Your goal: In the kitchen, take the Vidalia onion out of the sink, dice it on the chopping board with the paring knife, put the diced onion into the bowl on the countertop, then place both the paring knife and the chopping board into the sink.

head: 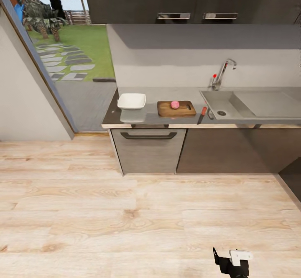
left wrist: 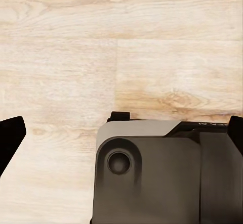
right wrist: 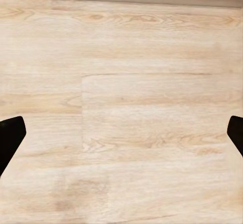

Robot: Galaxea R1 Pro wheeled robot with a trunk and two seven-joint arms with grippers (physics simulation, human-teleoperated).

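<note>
Step in hand: you look to be standing back from the countertop (head: 125, 121), with the onion out of the basin and the dicing not yet begun (a judgement from how things lie).
Vidalia onion (head: 174, 104): it sits whole on the chopping board (head: 176, 109), near the middle, a pinkish ball.
Paring knife (head: 202, 115): it lies on the counter just beside the board's sink-side end, red handle toward the back, dark blade toward the front edge.
Doing it well: drive in square to the counter front and stop close enough that both arms reach the board. Take the knife by the handle, gripping across its narrow width, since the blade tip lies close to the edge and a nudge could tip it off.
Right gripper (head: 231, 262): part of it shows low in the head view; in its wrist view the two dark fingertips (right wrist: 11, 135) stand wide apart with bare floor between them, so it is spread and carrying nothing.
Left gripper (left wrist: 121, 133): fingertips also wide apart over the floor, nothing between them (the grey block below is the robot's own body).
Bowl (head: 131, 101): white, square, near the counter's left end, with nothing in it.
Sink (head: 215, 100): basin looks bare down to the drain; the drainer side also bare.
</note>
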